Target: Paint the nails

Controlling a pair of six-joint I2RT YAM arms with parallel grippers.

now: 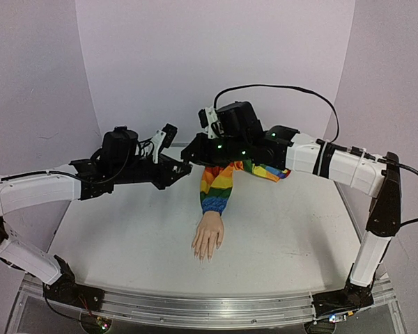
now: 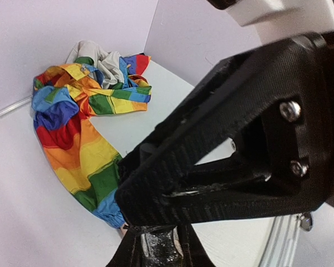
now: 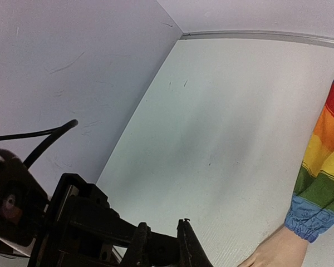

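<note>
**Near rail (image 1: 209, 306) up front, nails (image 1: 204, 255) just past it, both grippers partly open further back**

Metal rail along near edge, both arm bases bolted on. Just beyond, on white table (image 1: 285, 229): mannequin hand (image 1: 208, 239), palm down, fingers pointing at rail. Nails at those fingertips, too small to resolve one by one. Rainbow sleeve (image 1: 218, 184) running from wrist toward back wall, bunched at far end.

Left gripper (image 1: 183, 169) reaching in from left, right gripper (image 1: 190, 157) from right. Meeting nose to nose above far stretch of sleeve, a little off its left side, raised off table. Both partly open. Can't tell whether anything is pinched in either: too dark and cramped at the tips.

Nails vs grippers: well apart. Nails on near side of both grippers, slightly right of the meeting point. No visible contact with hand.

Right wrist view: cuff and a sliver of wrist in lower right corner, fingertips cropped off, nails out of frame. Left wrist view: sleeve from heap to cuff, rest blocked by black gripper body.
</note>
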